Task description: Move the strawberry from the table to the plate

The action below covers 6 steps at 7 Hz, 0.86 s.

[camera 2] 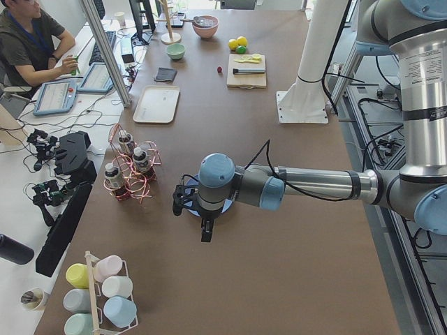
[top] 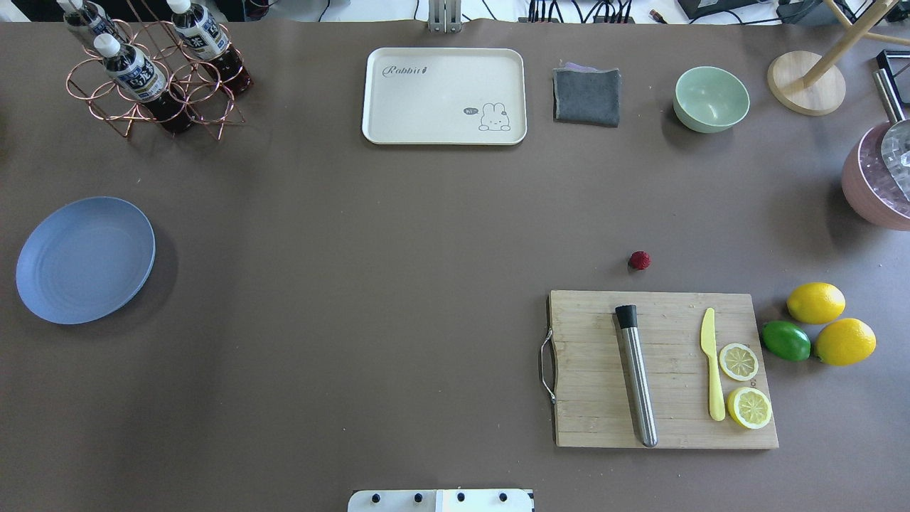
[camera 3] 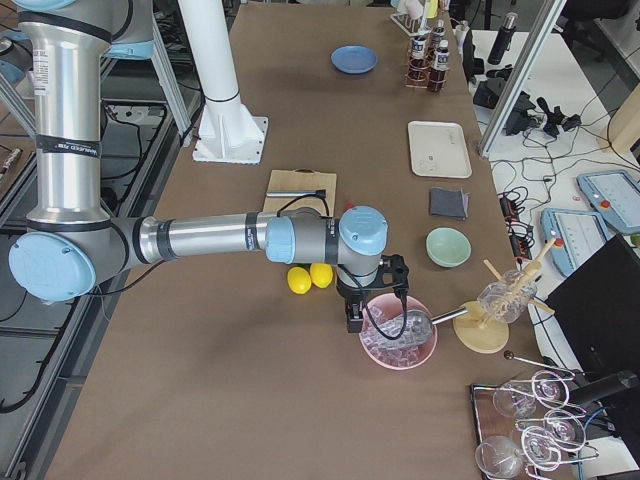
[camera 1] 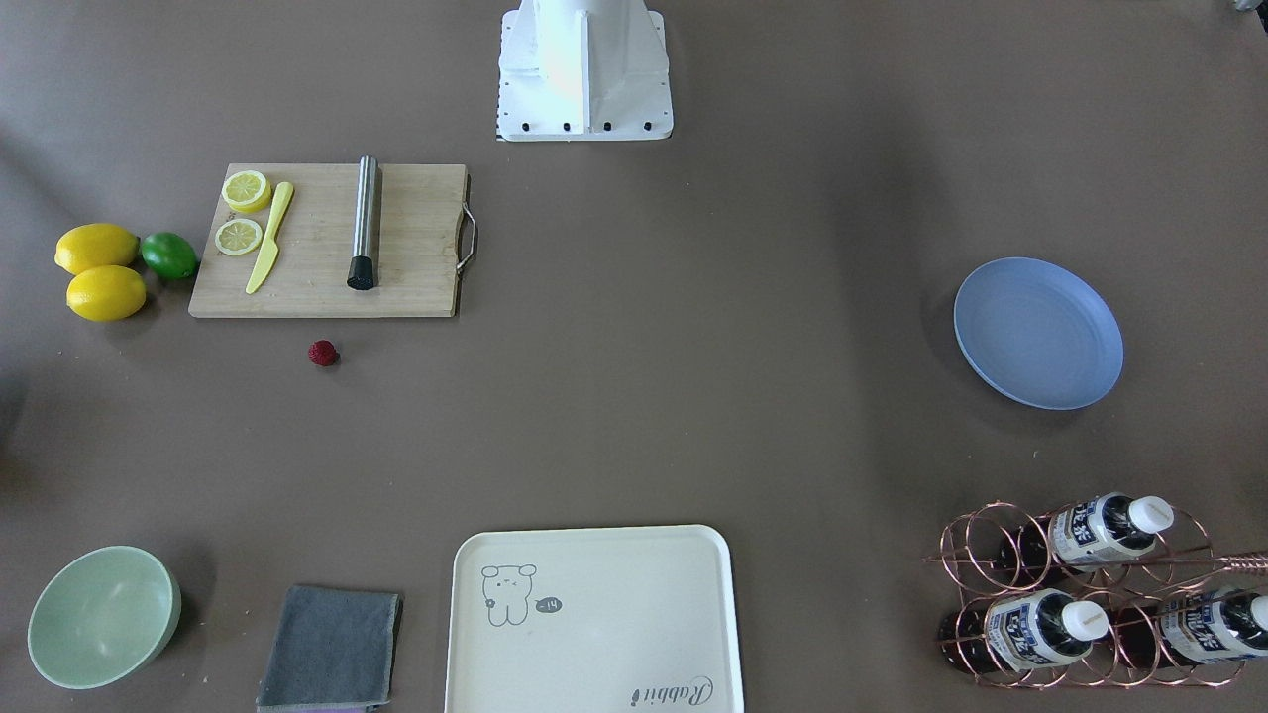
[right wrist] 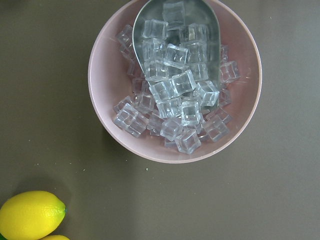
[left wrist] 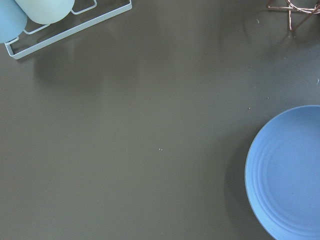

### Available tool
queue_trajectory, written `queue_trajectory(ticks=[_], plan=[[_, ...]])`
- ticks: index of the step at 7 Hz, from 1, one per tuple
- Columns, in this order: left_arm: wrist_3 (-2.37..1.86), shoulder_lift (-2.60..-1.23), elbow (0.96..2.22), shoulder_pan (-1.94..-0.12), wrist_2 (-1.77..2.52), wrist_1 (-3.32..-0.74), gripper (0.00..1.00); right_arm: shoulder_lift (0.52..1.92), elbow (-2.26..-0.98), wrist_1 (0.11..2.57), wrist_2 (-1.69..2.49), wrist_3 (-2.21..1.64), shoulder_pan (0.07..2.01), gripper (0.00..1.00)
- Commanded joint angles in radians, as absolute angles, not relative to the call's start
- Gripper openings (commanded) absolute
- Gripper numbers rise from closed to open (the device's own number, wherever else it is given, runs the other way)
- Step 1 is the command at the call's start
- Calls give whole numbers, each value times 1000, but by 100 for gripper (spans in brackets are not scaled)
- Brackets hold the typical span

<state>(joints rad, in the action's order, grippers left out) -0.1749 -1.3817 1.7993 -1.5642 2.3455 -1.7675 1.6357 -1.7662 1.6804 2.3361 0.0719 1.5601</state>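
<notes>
The strawberry (top: 639, 260), small, dark red and bumpy, lies on the brown table (top: 398, 235) just beyond the cutting board's far edge; the front view has the strawberry (camera 1: 323, 354) too. The light-blue plate (top: 85, 259) sits bare far off on the table's left side. My left gripper (camera 2: 207, 229) shows only in the left side view, hanging over the table beside the plate (left wrist: 290, 175). Only the right side view holds my right gripper (camera 3: 352, 318), above the pink ice bowl (right wrist: 175, 80). I cannot tell whether either is open or shut.
The wooden cutting board (top: 661, 370) carries a steel muddler (top: 636, 373), a yellow knife and two lemon slices. Two lemons (top: 816, 302) and a lime (top: 785, 340) lie to its right. A cream tray (top: 444, 96), grey cloth, green bowl (top: 711, 98) and bottle rack (top: 153, 71) line the far edge. A person (camera 2: 31, 42) sits off the table.
</notes>
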Motion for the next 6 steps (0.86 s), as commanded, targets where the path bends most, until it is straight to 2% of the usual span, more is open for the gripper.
queue_trajectory(ticks=[1, 6], plan=[[-176, -1379, 1801, -1565, 2329, -1773, 98, 1634, -1767, 1680, 2336, 71, 1560, 100], [-176, -1364, 1801, -1565, 2329, -1775, 98, 1637, -1770, 1680, 2336, 72, 1560, 100]])
